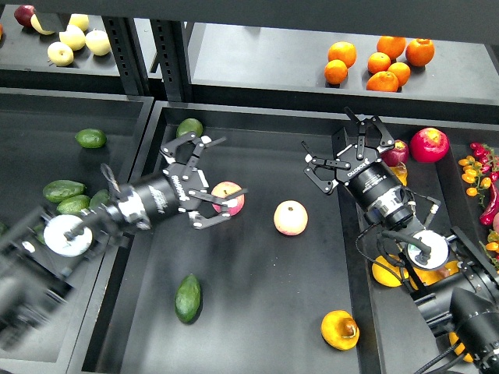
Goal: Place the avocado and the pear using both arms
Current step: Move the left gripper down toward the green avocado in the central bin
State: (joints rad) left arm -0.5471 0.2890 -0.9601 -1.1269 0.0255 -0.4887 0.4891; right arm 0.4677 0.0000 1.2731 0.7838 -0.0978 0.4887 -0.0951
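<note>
Left gripper [209, 183]: I see its fingers spread wide, holding nothing, just beside a pink-yellow apple [227, 196].
Right gripper [348, 148]: I see its fingers spread wide, holding nothing, above the centre tray's [257, 335] right rim.
Avocado [188, 298]: one, dark green, lying on the centre tray floor, lower left, apart from both grippers.
Pear [340, 329]: one, orange-yellow with a brownish-red patch, lying on the same tray, lower right.
Pink-yellow apples: two in the centre tray; the second apple [290, 217] lies between the grippers.
Lighter avocados: I count one at the centre tray's top edge [189, 127] and at least three in the left tray [90, 138].
Oranges [380, 61]: seven on the rear shelf.
</note>
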